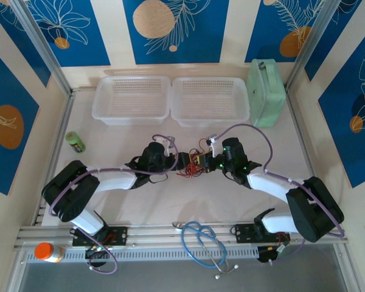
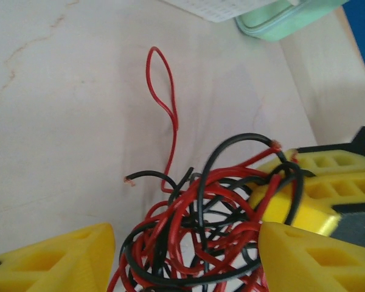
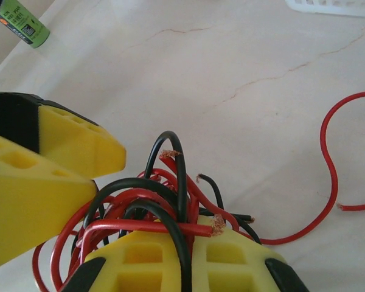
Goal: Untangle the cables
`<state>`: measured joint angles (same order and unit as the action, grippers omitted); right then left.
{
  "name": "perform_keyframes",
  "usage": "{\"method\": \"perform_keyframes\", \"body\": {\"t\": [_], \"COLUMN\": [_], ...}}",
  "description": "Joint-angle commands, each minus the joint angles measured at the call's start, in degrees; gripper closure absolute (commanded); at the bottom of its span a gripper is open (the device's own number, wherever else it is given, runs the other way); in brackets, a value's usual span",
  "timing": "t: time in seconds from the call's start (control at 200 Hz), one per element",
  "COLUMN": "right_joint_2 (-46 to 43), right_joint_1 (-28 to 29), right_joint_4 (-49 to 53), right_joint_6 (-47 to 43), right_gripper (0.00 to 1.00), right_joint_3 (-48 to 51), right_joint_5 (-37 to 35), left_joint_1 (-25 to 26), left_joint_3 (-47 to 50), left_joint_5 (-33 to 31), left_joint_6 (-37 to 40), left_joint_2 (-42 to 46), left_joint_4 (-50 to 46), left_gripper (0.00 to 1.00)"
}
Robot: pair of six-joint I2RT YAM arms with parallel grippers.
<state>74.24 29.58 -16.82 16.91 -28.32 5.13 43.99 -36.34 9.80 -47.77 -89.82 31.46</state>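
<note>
The cables lie bunched at the centre of the surface in the top view. The right hand, at lower frame, is closed tight on part of the tangle. The left hand stands wide, the tangle low between its fingers, one red loop reaching up the frame

Glossy plastic-coated cables, matt yellow plastic fingers, smooth marbled table

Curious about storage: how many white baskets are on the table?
2: the left basket along the far edge, the right basket beside it, next to the green box.
</note>
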Motion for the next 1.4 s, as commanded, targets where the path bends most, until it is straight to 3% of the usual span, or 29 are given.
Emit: {"method": "perform_keyframes", "body": {"t": [0.0, 0.395, 0.495, 0.53, 0.63, 0.855, 0.995, 1.186, 1.391], "right_joint_2": [0.6, -1.0, -1.8, -2.0, -3.8, -14.7, -20.9, -15.8, -6.0], "right_joint_1": [0.7, 1.0, 1.0, 1.0, 1.2, 1.2, -1.1, -7.5, -5.0], "right_joint_4": [-2.5, -0.4, 1.2, 2.1, 5.3, 22.4, 37.0, 43.5, 41.8], "right_joint_6": [1.7, 3.7, 6.1, 7.2, 9.9, 15.0, 20.3, 28.4, 34.3], "right_gripper": [1.0, 1.0, 1.0, 0.95, 0.77, 0.32, 0.14, 0.13, 0.15], "right_joint_3": [1.0, 1.2, 1.2, 1.2, 1.2, -0.8, -4.7, -11.0, -20.4], "right_joint_5": [-1.1, -1.5, -2.4, -3.0, -4.3, -9.1, -10.7, 3.1, 10.9], "left_joint_1": [-0.3, 0.8, 1.0, 1.0, 1.0, 1.0, 1.1, 2.2, 5.8], "left_joint_3": [0.3, -2.8, -3.3, -3.1, -2.1, -1.0, -0.8, -1.5, -2.0], "left_joint_5": [5.5, 12.8, 13.2, 12.6, 10.3, 3.7, -0.9, -5.2, -8.7], "left_joint_6": [0.8, -1.2, -1.0, -1.0, -0.6, 3.2, 6.9, 13.2, 17.4], "left_joint_2": [-1.5, -13.6, -15.7, -16.0, -16.0, -11.2, -5.8, 1.9, 7.3], "left_joint_4": [7.8, 18.2, 18.7, 18.8, 18.5, 10.5, 3.1, -6.4, -11.0], "left_gripper": [0.36, 0.46, 0.64, 0.76, 1.0, 1.0, 1.0, 1.0, 1.0]}}
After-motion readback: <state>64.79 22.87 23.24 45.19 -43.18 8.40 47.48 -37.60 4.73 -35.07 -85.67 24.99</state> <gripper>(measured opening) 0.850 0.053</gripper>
